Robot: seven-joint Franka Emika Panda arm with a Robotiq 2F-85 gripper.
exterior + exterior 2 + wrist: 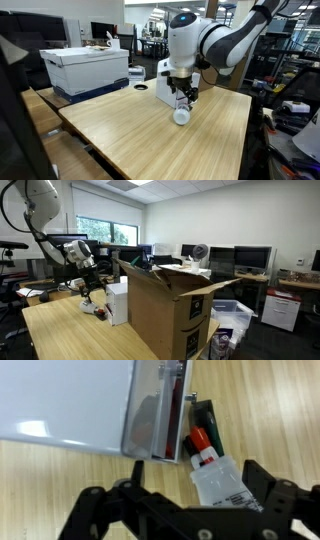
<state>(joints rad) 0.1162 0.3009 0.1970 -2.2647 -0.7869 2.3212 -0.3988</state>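
Observation:
A clear plastic cup [222, 482] lies on its side on the wooden table [60, 475], with red, green and black markers [203, 440] sticking out of its mouth. My gripper [178, 486] hangs just above it, open, one finger on each side and a gap to both. The marker tips reach the foot of a white box [70, 400]. In both exterior views the gripper [182, 97] points down at a slant over the cup [181, 116], close to the white box [166, 84]. From the far side the cup [98, 311] is small and blurred below the gripper [90, 288].
A large white lidded box [86, 66] with a blue base stands at the table's far corner. An open cardboard carton [165, 310] stands on the table beside the white box [117, 302]. Desks, monitors and shelves surround the table [150, 140].

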